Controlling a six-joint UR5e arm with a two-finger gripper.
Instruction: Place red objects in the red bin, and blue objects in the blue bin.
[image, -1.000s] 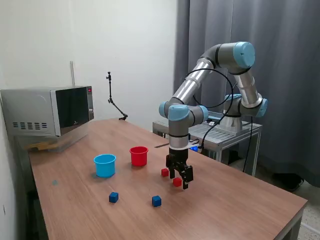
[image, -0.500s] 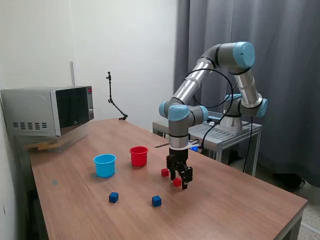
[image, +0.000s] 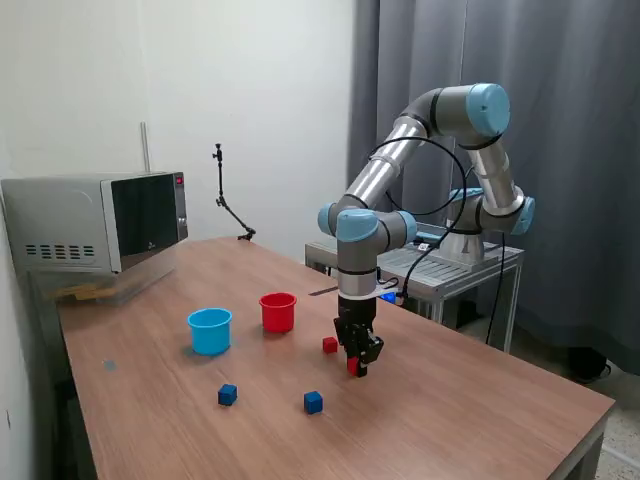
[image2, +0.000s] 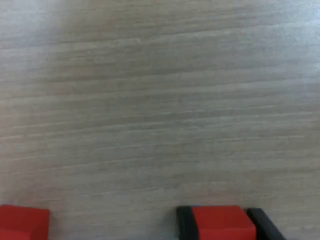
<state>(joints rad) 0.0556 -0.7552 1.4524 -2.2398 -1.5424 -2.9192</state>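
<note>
Jaws (image: 354, 366): closed in on a red cube (image2: 220, 222); in your wrist view a black finger (image2: 184, 223) sits tight against each side of it. The cube is down at the table (image: 470, 410).
Since a second ago: your jaws stood spread, straddling this cube; now they have narrowed onto it. Arm pose much the same, nothing else shifted.
Second red cube (image: 329, 344): on the table just beside the gripped one, toward the exterior view's left and a bit farther back; apart from the jaws.
Red bin (image: 277, 311): upright, farther back and left of the jaws.
Blue bin (image: 209, 330): upright, left of the red bin, near it but not touching.
Blue cubes: one (image: 313, 402) nearer than the jaws, another (image: 227, 394) left of it, near the blue bin.
Surroundings: microwave (image: 95, 221) at the far left of the table, well apart.
In the way: you have bare table between jaws and red bin, apart from the second red cube standing in between.
</note>
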